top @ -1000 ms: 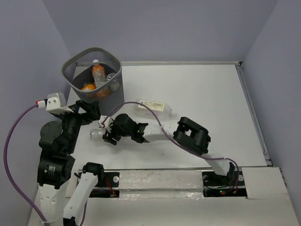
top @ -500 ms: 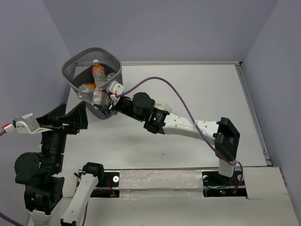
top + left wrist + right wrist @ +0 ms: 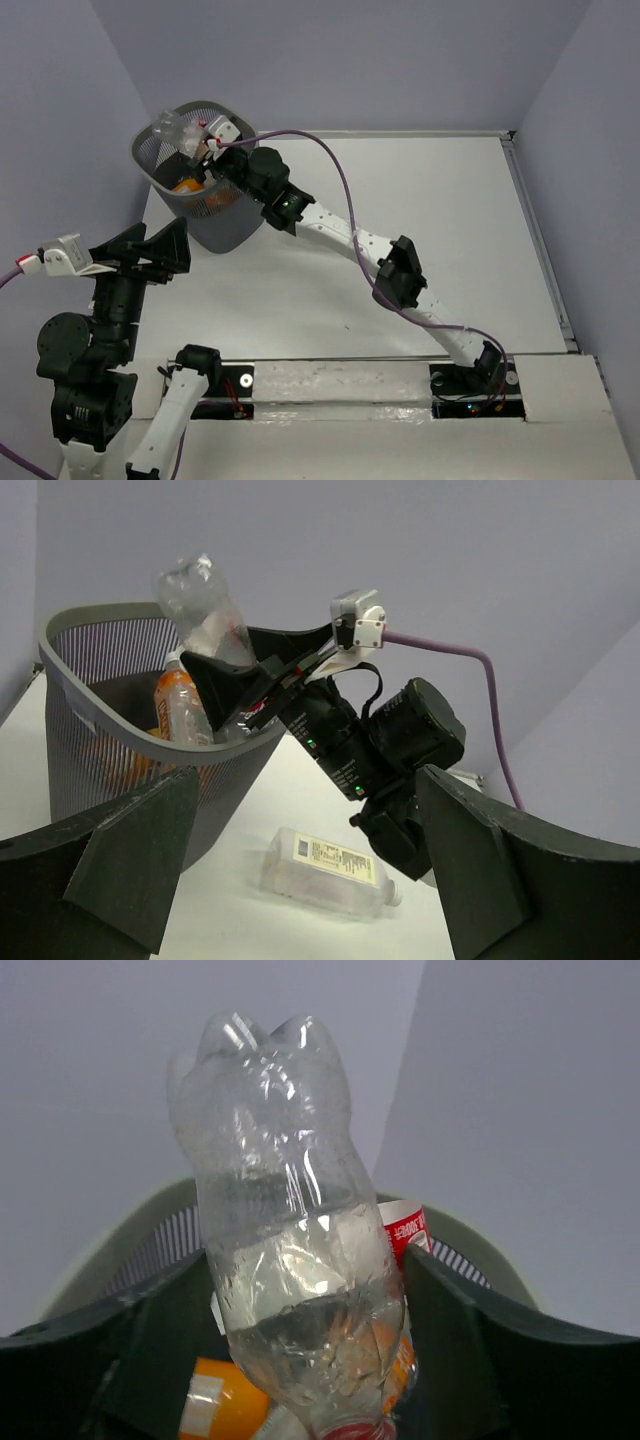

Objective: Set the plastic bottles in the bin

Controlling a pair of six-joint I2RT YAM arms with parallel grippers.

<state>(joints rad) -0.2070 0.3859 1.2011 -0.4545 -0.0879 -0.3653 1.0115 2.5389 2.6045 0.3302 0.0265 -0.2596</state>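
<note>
The grey wire-mesh bin [image 3: 215, 225] stands at the far left corner of the table. My right gripper [image 3: 196, 148] reaches over its rim, its fingers wide around a clear crumpled bottle [image 3: 168, 127] held base-up above the opening. In the right wrist view the clear bottle [image 3: 290, 1260] sits between my fingers [image 3: 470, 1350], with an orange bottle [image 3: 225, 1400] and a red-labelled bottle [image 3: 405, 1230] inside the bin below. The left wrist view shows a squarish bottle with a white label [image 3: 325, 872] lying on the table beside the bin [image 3: 80, 770]. My left gripper [image 3: 150, 255] is open and empty, held above the table's left edge.
The right arm [image 3: 340, 235] stretches diagonally across the table and hides the squarish bottle in the top view. A raised table edge [image 3: 535, 230] runs along the right side. Purple cables trail from both wrists.
My right gripper has carried the clear bottle from the table's near left up and over the bin's rim. My left arm has drawn back to the left with its gripper open.
</note>
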